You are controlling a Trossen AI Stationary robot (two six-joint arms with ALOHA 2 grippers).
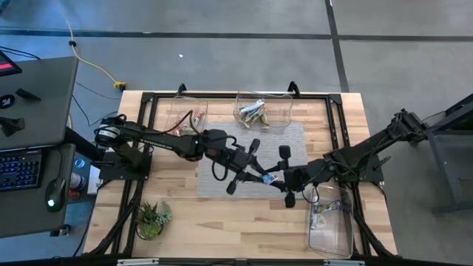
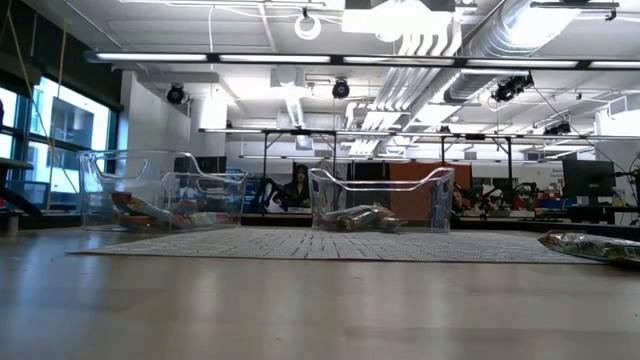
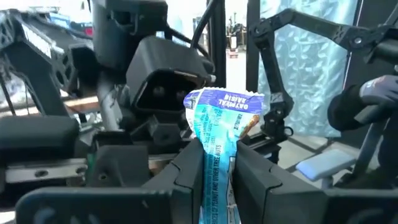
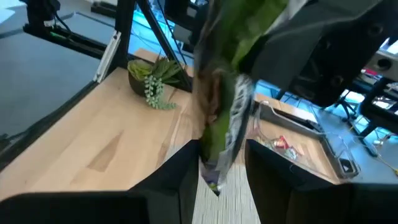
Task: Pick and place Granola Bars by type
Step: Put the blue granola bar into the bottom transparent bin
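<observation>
Blue bar (image 3: 217, 155) upright (lengthwise), left pincer (image 3: 214, 177) clamped

a light wooden table (image 1: 185, 222) with a black frame along its edges fills the middle of the overhead view. a grey rectangular mat (image 1: 214, 177) lies flat on its centre. three clear plastic bins sit directly on the wood: a left bin (image 1: 186, 114) at the far edge holding reddish wrapped bars, a middle bin (image 1: 263, 109) just beside it at the far edge holding greenish-tan wrapped bars, and a right bin (image 1: 330, 222) near the right front corner with a few bluish wrapped bars inside. a small green potted plant (image 1: 151, 218) stands near the left front corner, well apart from the bins.
</observation>
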